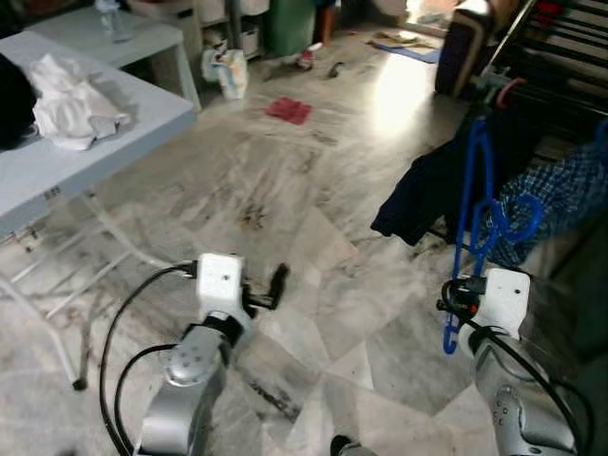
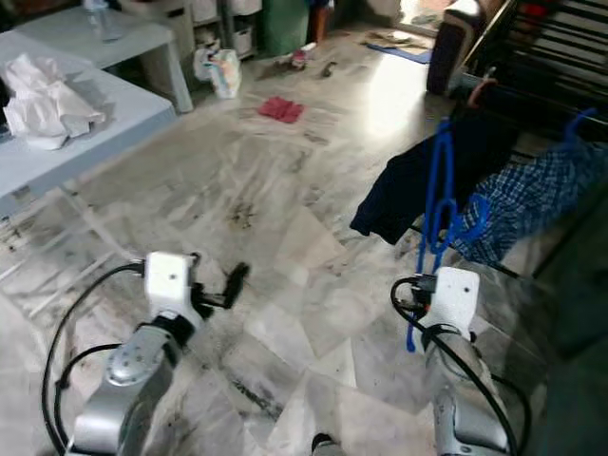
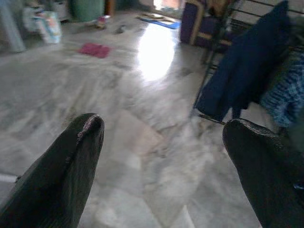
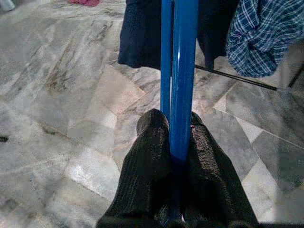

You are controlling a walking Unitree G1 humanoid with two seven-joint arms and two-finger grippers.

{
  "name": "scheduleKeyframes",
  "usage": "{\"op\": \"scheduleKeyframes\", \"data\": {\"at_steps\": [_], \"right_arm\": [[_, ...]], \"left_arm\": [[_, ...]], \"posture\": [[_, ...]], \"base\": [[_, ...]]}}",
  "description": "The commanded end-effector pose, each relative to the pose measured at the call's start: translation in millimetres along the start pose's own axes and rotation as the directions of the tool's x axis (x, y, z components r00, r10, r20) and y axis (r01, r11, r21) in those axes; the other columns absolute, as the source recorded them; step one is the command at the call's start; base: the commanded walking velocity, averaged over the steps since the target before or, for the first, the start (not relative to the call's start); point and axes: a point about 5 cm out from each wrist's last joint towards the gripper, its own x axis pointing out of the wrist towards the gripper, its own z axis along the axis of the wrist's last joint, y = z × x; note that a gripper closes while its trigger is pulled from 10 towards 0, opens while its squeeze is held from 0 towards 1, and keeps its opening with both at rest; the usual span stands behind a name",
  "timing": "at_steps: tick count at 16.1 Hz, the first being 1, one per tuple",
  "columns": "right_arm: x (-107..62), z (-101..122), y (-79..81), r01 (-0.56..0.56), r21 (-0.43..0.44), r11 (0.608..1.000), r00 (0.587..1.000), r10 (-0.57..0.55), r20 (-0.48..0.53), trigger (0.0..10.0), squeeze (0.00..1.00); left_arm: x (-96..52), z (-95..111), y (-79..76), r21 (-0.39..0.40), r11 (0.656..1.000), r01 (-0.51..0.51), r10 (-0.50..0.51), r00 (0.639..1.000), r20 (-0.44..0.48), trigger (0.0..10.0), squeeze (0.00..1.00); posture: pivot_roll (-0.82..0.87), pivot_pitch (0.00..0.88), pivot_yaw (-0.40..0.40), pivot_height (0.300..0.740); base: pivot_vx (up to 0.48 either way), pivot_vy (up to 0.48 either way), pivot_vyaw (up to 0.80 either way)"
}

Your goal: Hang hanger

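Note:
A blue plastic hanger [image 1: 472,214] stands upright in front of the drying rack [image 1: 560,66], its top near the rack's rail. My right gripper [image 4: 176,135] is shut on the hanger's blue bar [image 4: 179,71], low on the right over the floor. A dark navy garment [image 1: 427,190] and a blue checked shirt [image 1: 560,195] hang on the rack behind it. My left gripper [image 1: 277,285] is held open over the marble floor at lower left, with nothing between its fingers [image 3: 71,166].
A grey table [image 1: 104,133] with white cloth [image 1: 71,100] stands at the left, with thin metal legs beneath. A red cloth [image 1: 288,110], a bag [image 1: 228,71] and a green bin [image 1: 290,24] lie farther back on the marble floor.

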Motion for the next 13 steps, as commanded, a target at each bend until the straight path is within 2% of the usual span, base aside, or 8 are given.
{"op": "scheduleKeyframes", "data": {"at_steps": [1,5,13], "right_arm": [[1.4,2.7,2.6,-0.001,0.004,1.0,1.0,0.001,0.014,10.0,0.0],[1.8,4.4,3.7,-0.001,0.005,1.0,1.0,0.001,0.024,10.0,0.0],[2.4,1.1,8.1,-0.002,0.007,1.0,1.0,0.001,0.022,10.0,0.0]], "left_arm": [[-0.6,-1.0,3.9,0.008,1.0,-0.014,0.014,1.0,-0.005,10.0,0.0],[1.1,-0.4,7.5,0.016,0.999,-0.028,0.028,1.0,-0.004,10.0,0.0],[0.6,-2.0,6.7,0.022,1.0,-0.018,0.018,1.0,-0.011,10.0,0.0]], "posture": [[-0.02,0.098,-0.025,0.74],[-0.02,0.096,-0.026,0.74],[-0.02,0.1,-0.028,0.74]], "base": [[0.0,0.304,-0.8],[0.0,0.36,-0.8],[0.0,0.396,-0.52]]}}
